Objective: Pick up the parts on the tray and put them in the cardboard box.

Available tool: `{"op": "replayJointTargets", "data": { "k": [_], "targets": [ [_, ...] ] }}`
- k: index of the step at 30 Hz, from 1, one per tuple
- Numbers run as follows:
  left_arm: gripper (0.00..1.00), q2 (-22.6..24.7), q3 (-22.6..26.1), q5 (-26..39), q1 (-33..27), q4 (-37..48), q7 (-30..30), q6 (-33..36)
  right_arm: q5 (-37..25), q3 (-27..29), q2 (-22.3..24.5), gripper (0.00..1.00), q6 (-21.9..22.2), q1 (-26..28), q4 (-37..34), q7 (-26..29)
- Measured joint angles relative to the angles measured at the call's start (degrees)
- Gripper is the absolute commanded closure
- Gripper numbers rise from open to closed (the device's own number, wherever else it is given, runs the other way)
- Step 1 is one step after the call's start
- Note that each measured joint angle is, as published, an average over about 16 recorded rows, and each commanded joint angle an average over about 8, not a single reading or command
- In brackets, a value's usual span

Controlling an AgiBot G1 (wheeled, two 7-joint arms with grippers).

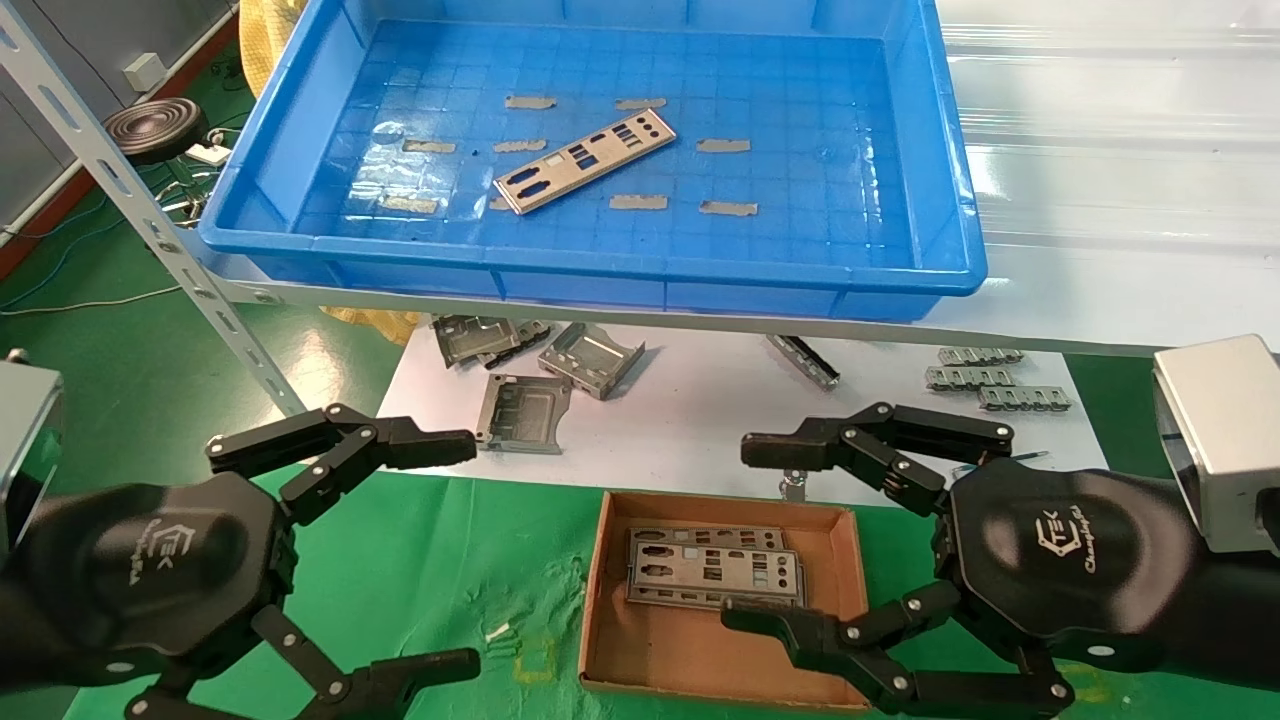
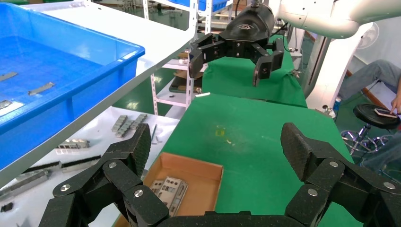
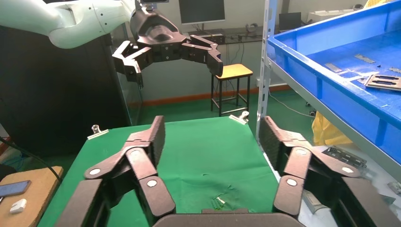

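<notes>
One thin silver-grey plate [image 1: 585,160] with cutouts lies aslant on the floor of the blue tray [image 1: 620,275] on the shelf; it also shows in the right wrist view [image 3: 384,81]. Three more plates [image 1: 712,566] lie stacked in the small cardboard box [image 1: 615,610] on the green cloth, also seen in the left wrist view [image 2: 169,190]. My left gripper [image 1: 455,550] is open and empty, raised high at the left of the box. My right gripper [image 1: 745,530] is open and empty, its fingers over the box's right side.
Boxy folded grey brackets [image 1: 590,357] and small connector strips [image 1: 985,378] lie on the white sheet under the shelf. Grey tape strips [image 1: 638,202] dot the tray floor. A slotted shelf post [image 1: 150,215] slants at the left. A black stool [image 1: 155,128] stands beyond.
</notes>
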Motion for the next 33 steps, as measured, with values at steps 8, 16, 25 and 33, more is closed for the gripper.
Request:
{"op": "replayJointTargets", "data": {
  "k": [8,16,25,33],
  "targets": [
    [0.00,0.00,0.00,0.00,0.00,0.00,0.00,0.00,0.00,0.00,0.00,1.00,0.00,0.00,0.00,0.00],
    [0.00,0.00,0.00,0.00,0.00,0.00,0.00,0.00,0.00,0.00,0.00,1.00,0.00,0.00,0.00,0.00],
    [0.00,0.14,0.13,0.38,-0.71,-0.15,-0.13,-0.03,0.00,0.00,0.00,1.00,0.00,0.00,0.00,0.00],
    [0.00,3.41,2.39,5.36,-9.67,2.74,-1.82,-0.35,0.00,0.00,0.00,1.00,0.00,0.00,0.00,0.00]
  ]
}}
